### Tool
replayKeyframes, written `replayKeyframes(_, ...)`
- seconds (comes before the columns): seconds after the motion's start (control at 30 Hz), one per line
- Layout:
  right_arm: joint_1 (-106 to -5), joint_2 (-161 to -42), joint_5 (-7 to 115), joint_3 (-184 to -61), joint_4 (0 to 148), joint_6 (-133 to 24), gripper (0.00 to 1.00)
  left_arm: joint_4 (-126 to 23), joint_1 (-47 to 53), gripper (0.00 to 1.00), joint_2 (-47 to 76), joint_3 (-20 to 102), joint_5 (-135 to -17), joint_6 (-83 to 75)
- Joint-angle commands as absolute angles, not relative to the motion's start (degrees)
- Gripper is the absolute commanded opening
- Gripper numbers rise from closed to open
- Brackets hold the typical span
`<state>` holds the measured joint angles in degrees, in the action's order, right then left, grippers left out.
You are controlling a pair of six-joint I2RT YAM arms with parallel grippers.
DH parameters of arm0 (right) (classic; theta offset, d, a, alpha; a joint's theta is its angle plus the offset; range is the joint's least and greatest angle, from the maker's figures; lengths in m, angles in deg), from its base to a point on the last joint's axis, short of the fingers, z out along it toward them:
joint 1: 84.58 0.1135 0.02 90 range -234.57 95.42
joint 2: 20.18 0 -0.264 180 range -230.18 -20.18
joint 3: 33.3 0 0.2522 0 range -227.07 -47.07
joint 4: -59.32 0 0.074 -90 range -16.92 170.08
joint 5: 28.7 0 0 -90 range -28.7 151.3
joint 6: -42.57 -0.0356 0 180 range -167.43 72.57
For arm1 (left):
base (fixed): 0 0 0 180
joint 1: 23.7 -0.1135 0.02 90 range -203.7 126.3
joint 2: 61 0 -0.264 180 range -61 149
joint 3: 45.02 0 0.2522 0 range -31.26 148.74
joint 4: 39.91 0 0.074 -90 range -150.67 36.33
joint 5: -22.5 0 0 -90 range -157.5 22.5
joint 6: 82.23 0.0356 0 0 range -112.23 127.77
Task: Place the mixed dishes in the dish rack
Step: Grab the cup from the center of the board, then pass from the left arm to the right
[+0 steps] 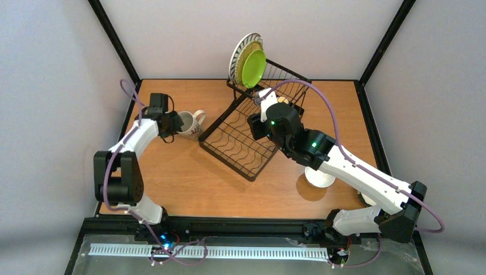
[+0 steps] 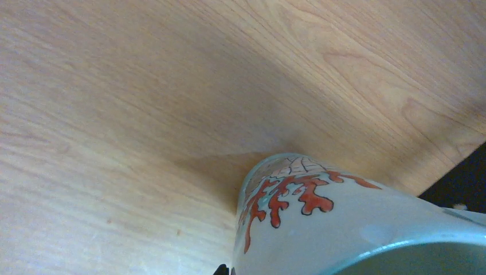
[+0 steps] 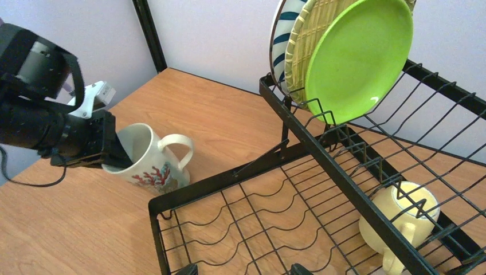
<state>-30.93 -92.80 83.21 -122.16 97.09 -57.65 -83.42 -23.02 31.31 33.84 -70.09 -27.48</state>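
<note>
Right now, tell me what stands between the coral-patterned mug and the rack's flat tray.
Nothing visible: only bare table lies between the mug and the flat tray's edge. The left fingers grip its rim.

Three cameras: one high up, one on each wrist.
The top camera sits above and behind the arms and looks down on the whole tabletop [image 1: 189,183]. The left wrist camera is very close to the red-patterned mug [image 2: 344,229]. The right wrist camera hangs low over the dish rack [image 3: 321,152], facing the far left corner. All three see that mug. The top and right wrist views share the rack.
</note>
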Motion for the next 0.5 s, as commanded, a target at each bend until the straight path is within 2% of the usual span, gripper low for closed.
replayKeyframes(0.0, -31.4, -94.1, 81.0, -124.3, 99.0, -60.4, 0.94, -76.5, -22.9, 0.00, 21.8, 32.6, -69.8, -25.4)
replayKeyframes(0.4, -31.3, -95.9, 73.1, -125.2, 97.2, -69.9, 0.95, -71.3, -22.8, 0.00, -0.7, 25.6, -61.9, -24.8)
replayKeyframes(0.47, -31.3, -95.5, 71.7, -124.8, 95.4, -72.6, 0.98, -70.6, -22.8, 0.00, -4.5, 24.3, -60.4, -24.8)
